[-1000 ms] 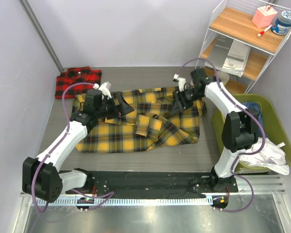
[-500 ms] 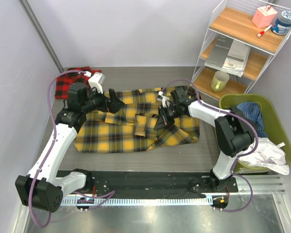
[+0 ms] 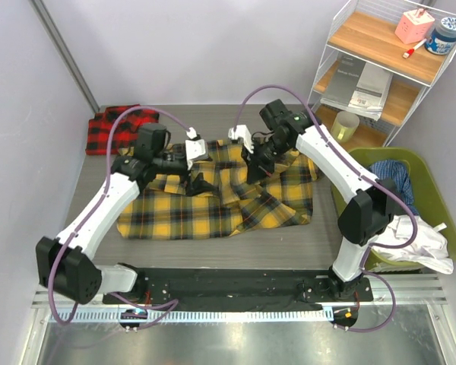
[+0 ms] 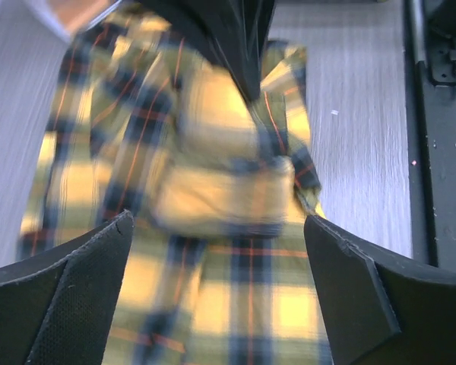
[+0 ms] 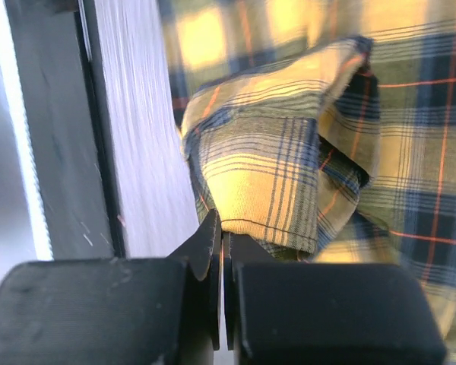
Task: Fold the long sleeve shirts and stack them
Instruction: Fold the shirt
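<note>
Grey tabletop (image 3: 213,122): right hand (image 5: 222,243) pinches yellow shirt (image 3: 175,217); left hand (image 4: 219,224) gapes, its view blurred.

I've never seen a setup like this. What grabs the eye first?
A bright yellow plaid shirt lies rumpled across the middle of the table. The right gripper pinches a fold of it, while the left gripper hovers open above the cloth. A red plaid shirt sits as a compact bundle in the far left corner.
</note>
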Tool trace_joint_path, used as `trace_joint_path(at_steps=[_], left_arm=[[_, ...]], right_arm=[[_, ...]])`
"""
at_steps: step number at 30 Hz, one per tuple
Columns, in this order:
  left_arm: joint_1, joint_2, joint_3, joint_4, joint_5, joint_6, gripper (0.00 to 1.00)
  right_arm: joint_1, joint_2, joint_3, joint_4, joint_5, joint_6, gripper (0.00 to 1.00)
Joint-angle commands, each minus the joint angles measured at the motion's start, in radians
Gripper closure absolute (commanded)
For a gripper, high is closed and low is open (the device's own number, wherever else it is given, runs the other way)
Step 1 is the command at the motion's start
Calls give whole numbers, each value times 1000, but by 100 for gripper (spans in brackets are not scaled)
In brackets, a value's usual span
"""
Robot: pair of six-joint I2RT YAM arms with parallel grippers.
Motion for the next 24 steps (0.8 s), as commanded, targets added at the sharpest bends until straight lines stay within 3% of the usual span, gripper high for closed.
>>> trace_joint_path(at_steps=[1, 4, 12, 19, 24], left_arm=[[-57, 29, 13, 137, 95, 61, 5], [-114, 12, -77, 325, 66, 3, 3], [-213, 45, -147, 556, 1, -230, 3], [-246, 41, -211, 677, -88, -339, 3], [-273, 41, -213, 680, -33, -372, 4]], right_arm=[[35, 1, 53, -322, 99, -356, 98], [65, -62, 45, -320, 144, -403, 96], [156, -172, 31, -282, 224, -440, 92], [245, -250, -36, -250, 288, -480, 91], [279, -283, -53, -193, 305, -464, 91]])
